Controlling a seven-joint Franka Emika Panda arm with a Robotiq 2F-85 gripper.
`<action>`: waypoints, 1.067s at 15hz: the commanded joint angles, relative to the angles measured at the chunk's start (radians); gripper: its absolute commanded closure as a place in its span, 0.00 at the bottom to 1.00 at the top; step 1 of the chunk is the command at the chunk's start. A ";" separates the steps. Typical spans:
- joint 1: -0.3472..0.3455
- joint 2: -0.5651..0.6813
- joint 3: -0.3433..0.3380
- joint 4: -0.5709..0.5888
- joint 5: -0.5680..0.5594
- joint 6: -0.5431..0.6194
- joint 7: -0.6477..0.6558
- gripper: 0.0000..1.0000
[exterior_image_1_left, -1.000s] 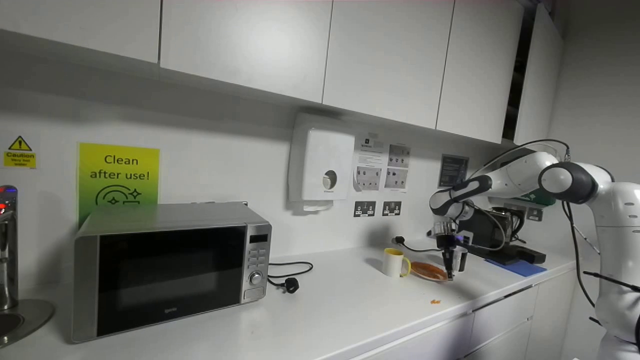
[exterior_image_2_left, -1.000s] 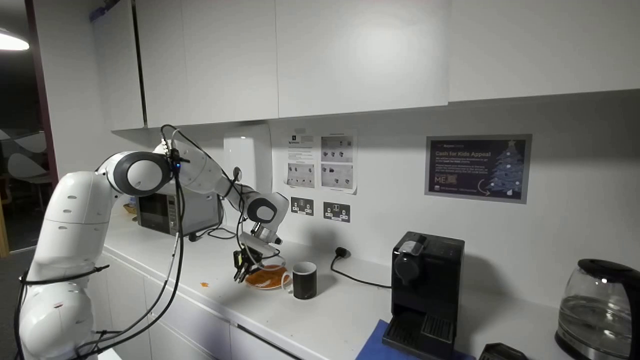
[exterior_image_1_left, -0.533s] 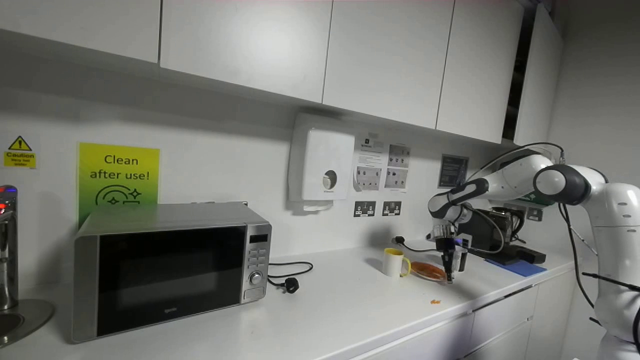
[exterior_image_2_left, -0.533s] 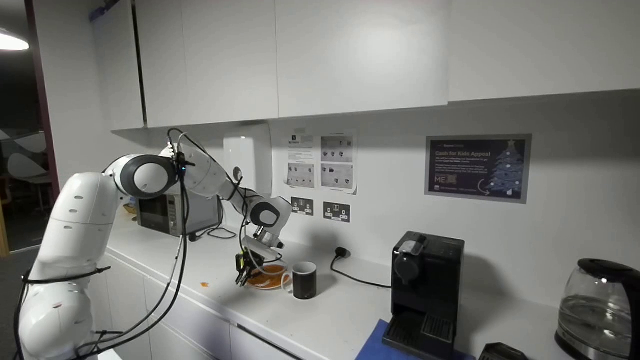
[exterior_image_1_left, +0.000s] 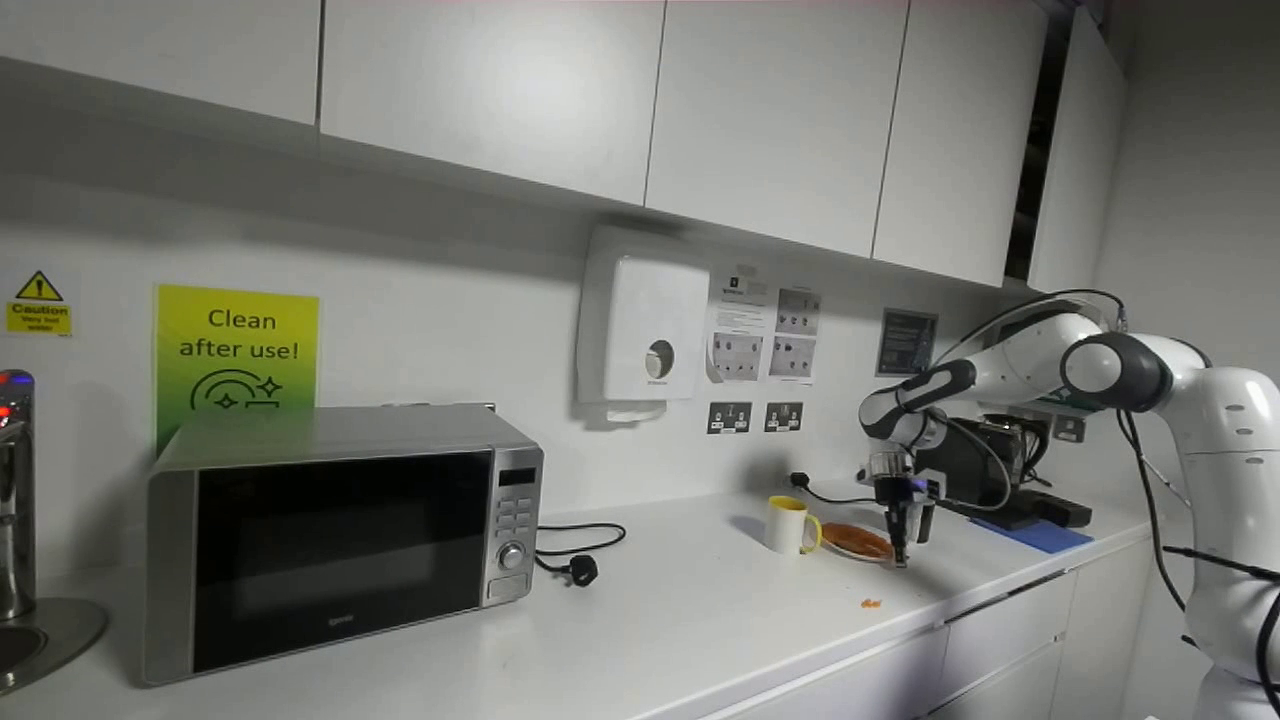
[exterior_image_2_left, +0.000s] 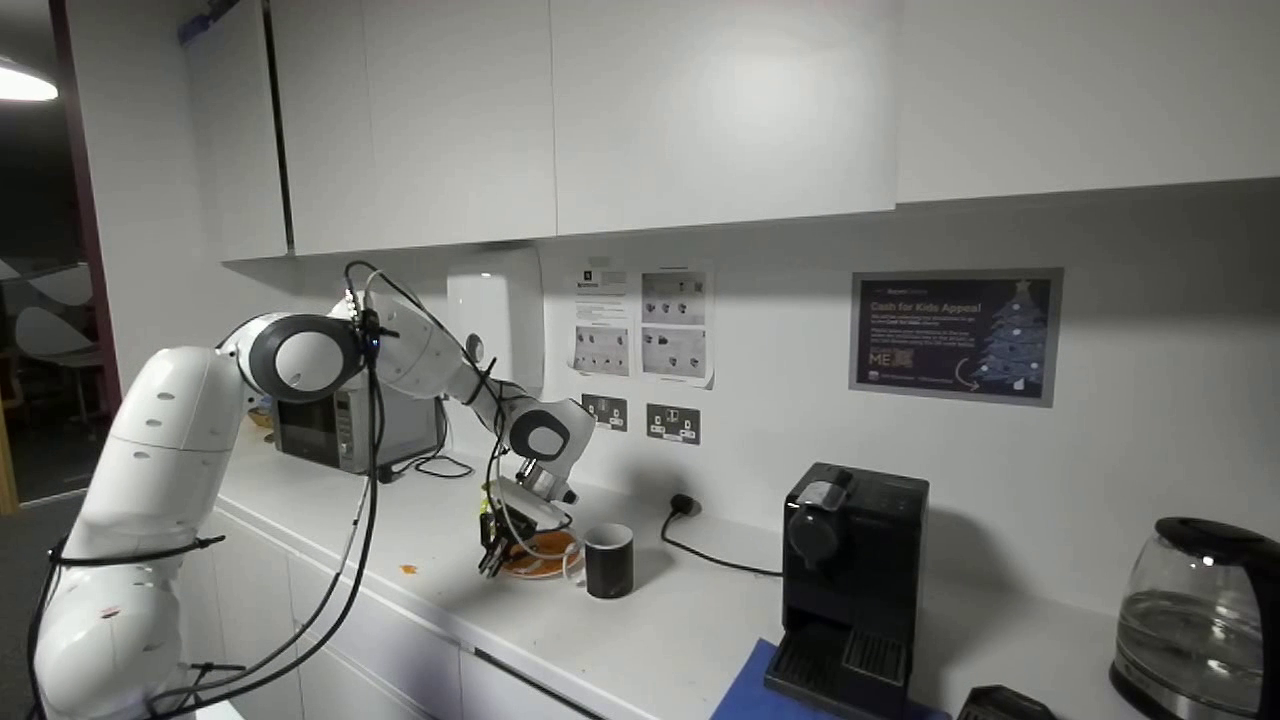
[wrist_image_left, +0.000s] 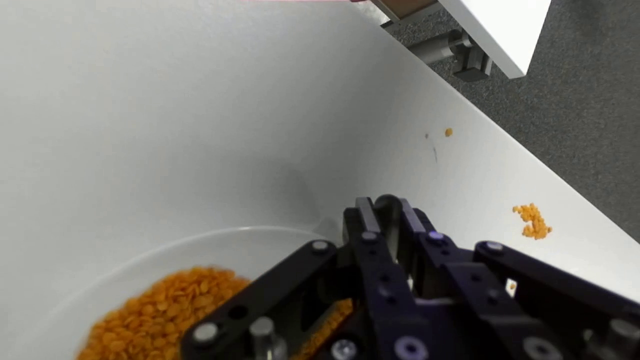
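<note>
My gripper is shut on a slim, dark rod with a rounded end, perhaps a utensil handle; its other end is hidden. Below and to the left in the wrist view lies a plate heaped with orange lentils. Both exterior views put the gripper low beside the plate's edge, on the counter's front side; whether it touches anything there I cannot tell. A small pile of spilled lentils lies on the counter near its front edge.
A white mug with yellow inside stands by the plate. A dark mug with a white handle is at the plate's opposite side. Farther off are the coffee machine, blue mat, glass jug and microwave.
The arm has shifted a little toward the dark mug and coffee machine side, and the fingertips sit slightly lower. The grip, the plate and the mugs stay the same.
</note>
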 joint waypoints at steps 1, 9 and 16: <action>-0.014 0.009 -0.004 0.034 -0.005 -0.027 0.006 0.97; 0.015 -0.012 -0.015 0.033 -0.114 -0.022 0.132 0.97; 0.034 -0.018 -0.012 0.051 -0.208 -0.047 0.249 0.97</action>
